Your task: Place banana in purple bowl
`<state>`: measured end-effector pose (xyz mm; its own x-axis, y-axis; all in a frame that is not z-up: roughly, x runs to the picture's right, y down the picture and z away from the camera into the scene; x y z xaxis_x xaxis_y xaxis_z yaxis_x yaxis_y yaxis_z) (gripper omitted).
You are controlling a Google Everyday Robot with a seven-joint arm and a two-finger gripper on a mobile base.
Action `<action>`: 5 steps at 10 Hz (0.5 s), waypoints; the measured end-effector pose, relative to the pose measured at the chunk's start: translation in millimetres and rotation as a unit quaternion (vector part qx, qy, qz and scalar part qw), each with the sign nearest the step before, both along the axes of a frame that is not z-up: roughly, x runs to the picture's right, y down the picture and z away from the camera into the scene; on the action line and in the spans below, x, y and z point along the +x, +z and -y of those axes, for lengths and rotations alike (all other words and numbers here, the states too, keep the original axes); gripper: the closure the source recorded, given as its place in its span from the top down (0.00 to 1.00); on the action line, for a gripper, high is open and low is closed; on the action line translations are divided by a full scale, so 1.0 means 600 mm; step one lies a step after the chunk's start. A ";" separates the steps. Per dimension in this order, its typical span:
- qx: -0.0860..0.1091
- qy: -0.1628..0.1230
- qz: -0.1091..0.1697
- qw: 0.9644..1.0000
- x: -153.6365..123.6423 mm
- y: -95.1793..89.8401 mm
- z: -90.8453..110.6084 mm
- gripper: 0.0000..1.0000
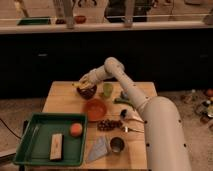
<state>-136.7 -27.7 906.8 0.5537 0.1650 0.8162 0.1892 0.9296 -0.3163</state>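
From where I stood, the arm reached across the wooden table (60,100) w/ the gripper (84,83) at the far-left end, right over the purple bowl (87,91). The banana (80,85) sat at the gripper's tip, lying across the bowl's back rim, partly inside by the look of it; I couldn't tell whether it had settled on the bottom or was resting on the edge. As for the fingers, I couldn't tell if they were clamped on the fruit or apart. Judging by its size, the banana looked light, approx. as long as the bowl was wide, so it probably wouldn't lie flat inside & might lean on the rim. The skin seemed smooth & a bit slippery, the flesh soft, so a hard squeeze would likely bruise it; a hold across the middle of the curve seemed the safest. Just beside the bowl stood 1 yellow-green cup (107,89), the orange bowl (95,108) nearer me, and a green tray (30,145) at the front-left corner w/ 1 orange fruit (76,129) in it.
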 end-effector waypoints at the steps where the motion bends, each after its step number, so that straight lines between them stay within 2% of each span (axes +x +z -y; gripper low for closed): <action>1: -0.002 0.002 0.001 1.000 0.003 0.001 0.001 0.72; 2: -0.002 0.004 0.002 1.000 0.005 0.003 0.002 0.78; 5: -0.003 0.009 0.006 1.000 0.010 0.004 0.005 0.80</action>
